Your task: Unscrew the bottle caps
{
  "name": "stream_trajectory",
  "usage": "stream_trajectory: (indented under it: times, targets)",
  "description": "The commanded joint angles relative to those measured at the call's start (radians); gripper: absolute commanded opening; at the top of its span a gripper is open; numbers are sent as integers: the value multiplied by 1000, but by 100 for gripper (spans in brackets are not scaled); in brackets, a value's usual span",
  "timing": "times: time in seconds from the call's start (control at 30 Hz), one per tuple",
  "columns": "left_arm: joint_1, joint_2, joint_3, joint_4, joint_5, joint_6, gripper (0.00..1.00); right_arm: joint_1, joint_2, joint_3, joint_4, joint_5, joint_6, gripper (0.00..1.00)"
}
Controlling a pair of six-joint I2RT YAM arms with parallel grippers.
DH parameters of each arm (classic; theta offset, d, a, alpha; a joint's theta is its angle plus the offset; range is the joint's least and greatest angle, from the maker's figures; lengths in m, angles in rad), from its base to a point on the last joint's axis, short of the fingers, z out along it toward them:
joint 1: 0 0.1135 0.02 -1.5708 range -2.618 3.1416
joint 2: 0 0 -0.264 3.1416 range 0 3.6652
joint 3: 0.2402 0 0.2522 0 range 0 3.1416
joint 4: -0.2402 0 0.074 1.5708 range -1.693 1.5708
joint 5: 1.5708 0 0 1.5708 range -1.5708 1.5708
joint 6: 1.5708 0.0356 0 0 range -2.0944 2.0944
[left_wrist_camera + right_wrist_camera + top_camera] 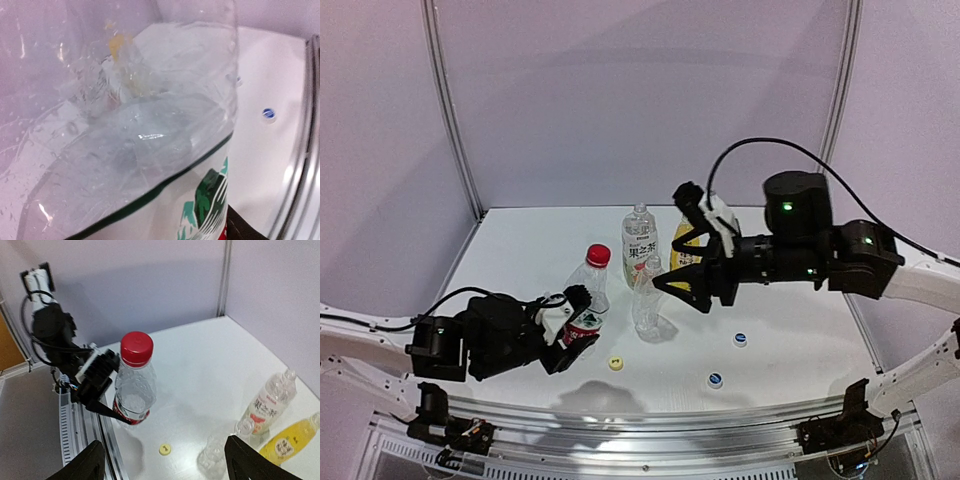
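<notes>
Table (520,250): flat, smooth white top with a metal rail along the near edge.
Left claw (578,322): black and blocky, low at the near left. Its fingers lie on either side of the red-label bottle's lower body and seem clamped on it, though the contact is hard to judge up close.
Right claw (167,460): black, raised above the table at the right. Its two fingers stand wide apart with nothing between them.
Red-label bottle (590,285): clear, thin, ribbed plastic, wet inside, with a red, white and green label band. It stands upright, left of centre.
Fruit-label bottle (639,250): clear, tall and upright at the far centre, its neck open.
Yellow bottle (290,440): translucent yellow, just right of the fruit-label one and partly hidden behind the right claw in the top view.
Plain bottle (647,305): clear, crinkled and unlabelled, at the centre, nearer than the fruit-label bottle.
Red cap (599,255): round, glossy plastic, seated on the red-label bottle's neck. It is above the left claw and left of the right claw, apart from both.
Blue-and-white caps (740,339): two small discs lying flat at the near right, the nearer one (715,380) close to the rail.
Yellow cap (616,363): a small disc lying flat, just near of the red-label bottle.
</notes>
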Motion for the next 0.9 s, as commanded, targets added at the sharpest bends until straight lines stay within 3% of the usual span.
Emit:
stream_trajectory:
  times: [0.0, 0.13, 0.23, 0.4, 0.57, 0.87]
  targets:
    - [-46, 132, 108, -176, -321, 81, 0, -4, 160, 103, -260, 89, -19, 77]
    - [-106, 347, 213, -300, -589, 131, 0, -8, 221, 101, -236, 9, 40, 74]
    - [-128, 510, 267, -355, -698, 130, 0, -18, 213, 93, -224, -35, 94, 71]
    - [-147, 628, 308, -374, -726, 132, 0, -50, 166, 55, -225, -106, 181, 70]
    - [-162, 610, 285, -333, -716, 157, 0, -88, 129, -2, -225, -120, 244, 69]
    - [-197, 585, 259, -255, -714, 218, 0, -176, 190, -26, -195, -325, 304, 52]
